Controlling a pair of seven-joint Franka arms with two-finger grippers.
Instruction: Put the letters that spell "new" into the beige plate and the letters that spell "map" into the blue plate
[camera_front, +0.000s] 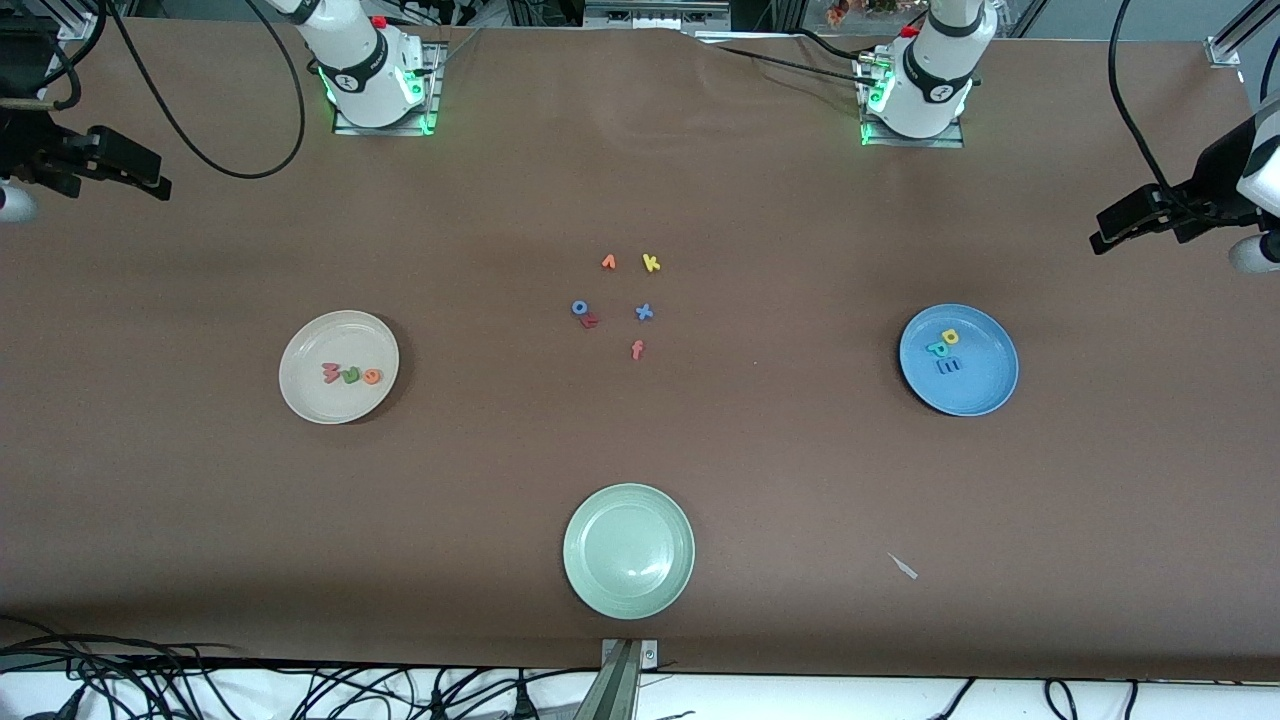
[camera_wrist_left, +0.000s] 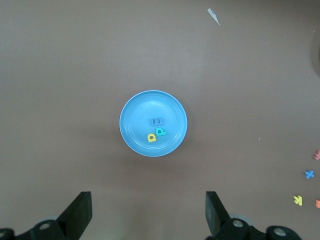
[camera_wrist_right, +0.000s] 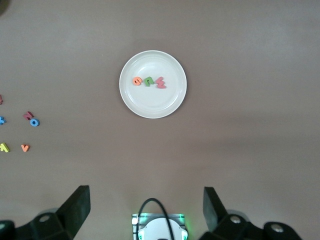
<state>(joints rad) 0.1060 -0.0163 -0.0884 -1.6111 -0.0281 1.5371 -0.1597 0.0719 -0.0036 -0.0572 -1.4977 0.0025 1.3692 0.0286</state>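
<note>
The beige plate (camera_front: 339, 400) (camera_wrist_right: 152, 102) lies toward the right arm's end and holds a red-pink w (camera_front: 331, 373), a green n (camera_front: 349, 376) and an orange e (camera_front: 372, 376) in a row. On the blue plate (camera_front: 985, 385) (camera_wrist_left: 137, 112), toward the left arm's end, lie a yellow a (camera_front: 950, 337), a teal p (camera_front: 939, 350) and a blue m (camera_front: 947, 366). My left gripper (camera_wrist_left: 148, 200) hangs open and empty high over the table by the blue plate. High up by the beige plate, my right gripper (camera_wrist_right: 146, 195) is open and empty too.
A pale green plate (camera_front: 628, 590) sits near the front edge. Loose letters lie mid-table: orange v (camera_front: 608, 262), yellow k (camera_front: 651, 263), blue o (camera_front: 579, 308), blue x (camera_front: 644, 312), red-pink f (camera_front: 637, 349). A small white scrap (camera_front: 903, 566) lies nearer the camera than the blue plate.
</note>
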